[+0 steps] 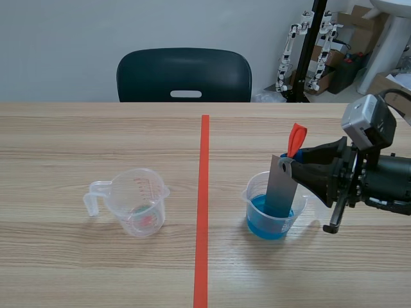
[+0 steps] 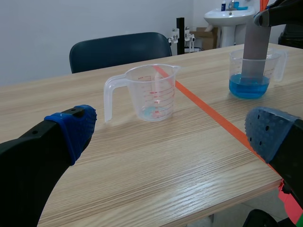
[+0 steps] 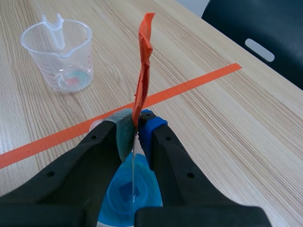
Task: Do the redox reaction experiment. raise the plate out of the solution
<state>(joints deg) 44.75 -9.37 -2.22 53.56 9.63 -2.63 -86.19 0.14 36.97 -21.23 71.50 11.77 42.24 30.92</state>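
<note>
A grey metal plate stands upright in a clear beaker of blue solution, right of the tape line. Its lower end is in the liquid. An orange-red tag sticks up from its top. My right gripper is shut on the plate's top edge; in the right wrist view the pads pinch the thin plate below the tag, above the solution. My left gripper is open near the table's front edge, apart from the plate and holding nothing.
A clear measuring cup with a handle stands left of the orange-red tape line, ahead of my left gripper. A dark chair stands behind the table's far edge. Boxes and equipment sit at the back right.
</note>
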